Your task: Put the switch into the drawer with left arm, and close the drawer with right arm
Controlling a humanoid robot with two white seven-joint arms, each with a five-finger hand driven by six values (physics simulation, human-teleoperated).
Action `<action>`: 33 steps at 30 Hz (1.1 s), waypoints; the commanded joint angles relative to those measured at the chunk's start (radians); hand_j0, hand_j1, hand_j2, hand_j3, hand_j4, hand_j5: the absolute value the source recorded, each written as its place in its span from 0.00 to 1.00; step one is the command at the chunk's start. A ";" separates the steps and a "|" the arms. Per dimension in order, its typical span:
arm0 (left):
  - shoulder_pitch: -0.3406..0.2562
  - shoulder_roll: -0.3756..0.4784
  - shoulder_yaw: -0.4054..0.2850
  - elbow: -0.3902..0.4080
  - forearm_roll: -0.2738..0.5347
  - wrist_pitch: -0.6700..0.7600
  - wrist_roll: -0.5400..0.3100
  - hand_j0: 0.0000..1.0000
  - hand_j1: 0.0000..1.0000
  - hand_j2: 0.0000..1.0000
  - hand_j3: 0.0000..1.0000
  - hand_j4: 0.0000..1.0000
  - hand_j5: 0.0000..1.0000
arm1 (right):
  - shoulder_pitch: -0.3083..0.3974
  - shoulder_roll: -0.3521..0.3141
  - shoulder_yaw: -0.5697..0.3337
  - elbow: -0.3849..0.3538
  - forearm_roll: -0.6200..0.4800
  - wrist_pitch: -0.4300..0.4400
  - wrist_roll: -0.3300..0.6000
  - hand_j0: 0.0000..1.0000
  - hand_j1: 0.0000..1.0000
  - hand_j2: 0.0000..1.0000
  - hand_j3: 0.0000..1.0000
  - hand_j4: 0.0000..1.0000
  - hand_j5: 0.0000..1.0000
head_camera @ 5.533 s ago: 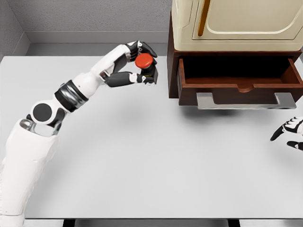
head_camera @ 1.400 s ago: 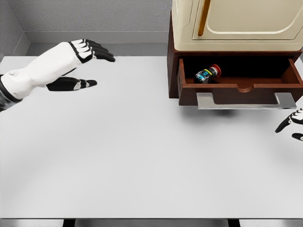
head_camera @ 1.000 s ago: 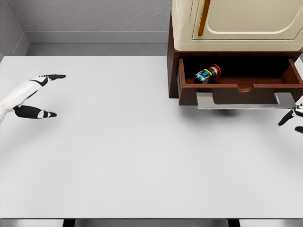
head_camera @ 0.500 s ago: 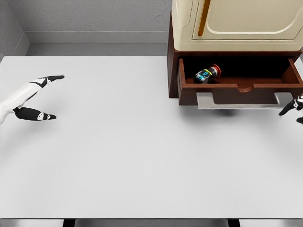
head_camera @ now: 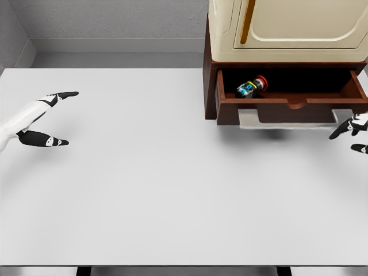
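Red-capped switch (head_camera: 251, 87) lay inside the open drawer (head_camera: 292, 104); the right hand (head_camera: 351, 131), fingers spread and empty, hovered just beside the drawer front's right end, left hand (head_camera: 35, 119) far off.

You see a white table (head_camera: 172, 201) filling most of your view, a cream cabinet (head_camera: 299, 29) with a tan vertical handle (head_camera: 247, 22) at your upper right, a grey wall (head_camera: 109, 20) behind, dark floor beneath the table's front edge.
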State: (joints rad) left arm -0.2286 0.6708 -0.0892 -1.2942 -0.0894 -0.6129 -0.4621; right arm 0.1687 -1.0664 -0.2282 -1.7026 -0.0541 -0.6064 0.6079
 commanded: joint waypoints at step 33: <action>0.000 0.001 0.000 0.000 0.008 0.002 0.000 1.00 1.00 1.00 1.00 1.00 1.00 | -0.224 -0.001 0.076 0.109 0.007 -0.004 0.003 0.68 0.68 0.68 0.68 0.68 0.68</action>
State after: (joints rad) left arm -0.2270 0.6708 -0.0892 -1.2941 -0.0894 -0.6130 -0.4621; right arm -0.0476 -1.0621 -0.1433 -1.5899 -0.0346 -0.6139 0.6112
